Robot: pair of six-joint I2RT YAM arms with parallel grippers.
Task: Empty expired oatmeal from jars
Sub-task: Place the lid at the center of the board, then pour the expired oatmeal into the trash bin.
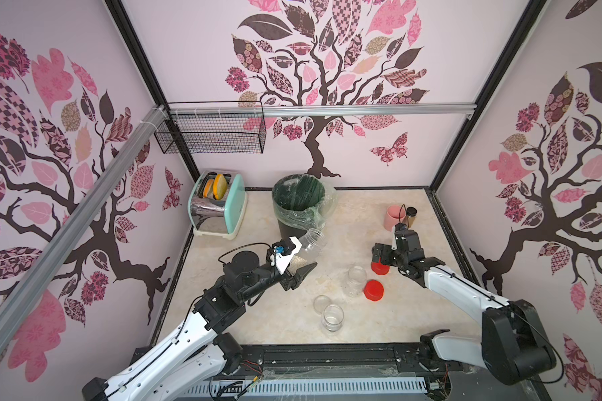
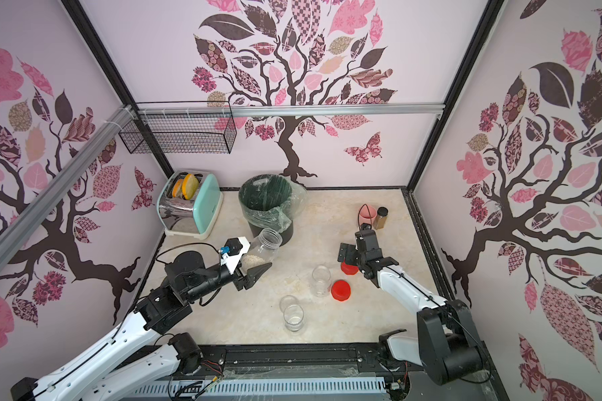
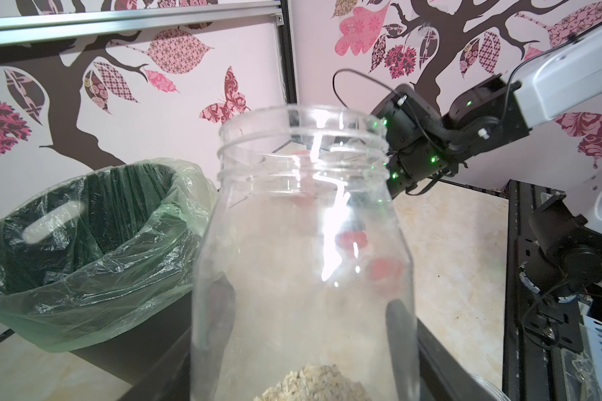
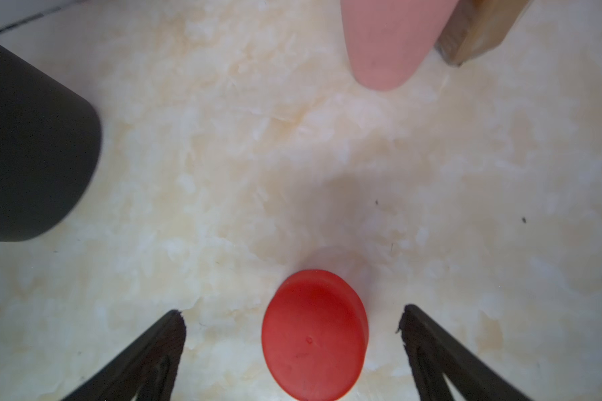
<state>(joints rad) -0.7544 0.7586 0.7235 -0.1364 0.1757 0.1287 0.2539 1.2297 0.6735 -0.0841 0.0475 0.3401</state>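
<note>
Pouring looks to be the step in hand: the left end effector (image 1: 298,262) is clamping the lidless clear round plastic jar (image 1: 310,244) by its lower body, tilted, mouth just beside the black bin with a green plastic liner (image 1: 285,225). Pale beige flaky oatmeal (image 3: 313,382) is sitting at the jar's base. Carrying the mouth well over the rim before tipping further is the safer way. The right end effector (image 4: 292,312) is gaping wide, holding nothing, straddling a bright red round screw lid (image 4: 313,336) on the marbled beige worktop (image 4: 292,156).
</note>
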